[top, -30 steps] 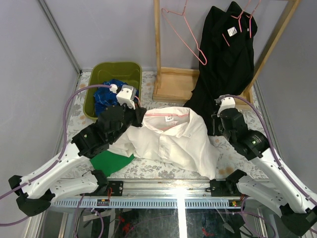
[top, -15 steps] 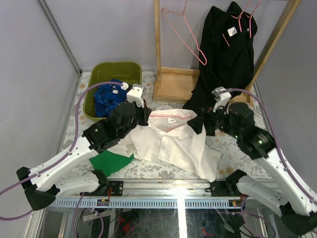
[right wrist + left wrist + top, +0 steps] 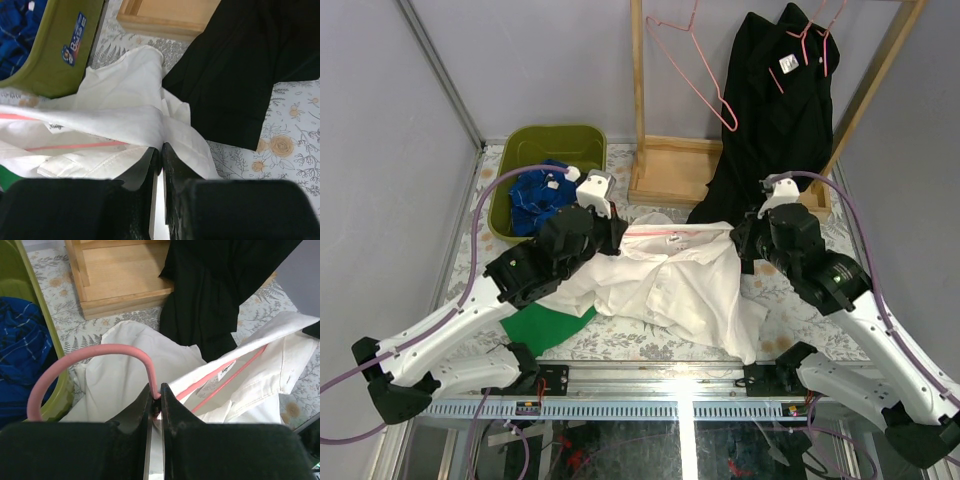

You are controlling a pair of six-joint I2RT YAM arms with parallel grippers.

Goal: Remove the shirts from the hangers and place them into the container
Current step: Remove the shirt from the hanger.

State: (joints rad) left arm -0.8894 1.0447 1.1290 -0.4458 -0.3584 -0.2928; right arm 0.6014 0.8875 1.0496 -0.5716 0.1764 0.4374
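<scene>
A white shirt (image 3: 665,285) lies spread on the table between both arms, a pink hanger (image 3: 665,232) still inside its collar. My left gripper (image 3: 155,392) is shut on the hanger's hook (image 3: 90,356) at the shirt's left. My right gripper (image 3: 160,146) is shut on the white shirt's collar fabric (image 3: 125,122) at the right. A blue checked shirt (image 3: 542,192) lies in the olive-green container (image 3: 525,145) at the back left. A black shirt (image 3: 775,120) hangs from a pink hanger (image 3: 808,40) on the rack at the back right.
An empty pink hanger (image 3: 695,75) hangs from the wooden rack, whose base (image 3: 670,170) stands behind the white shirt. A flat green cloth (image 3: 548,328) lies under the left arm. The black shirt's tail (image 3: 240,85) drapes onto the table beside my right gripper.
My right gripper moved in and closed on the white shirt's collar. The collar is now stretched taut between both grippers. The left arm shifted slightly right with the hanger hook.
</scene>
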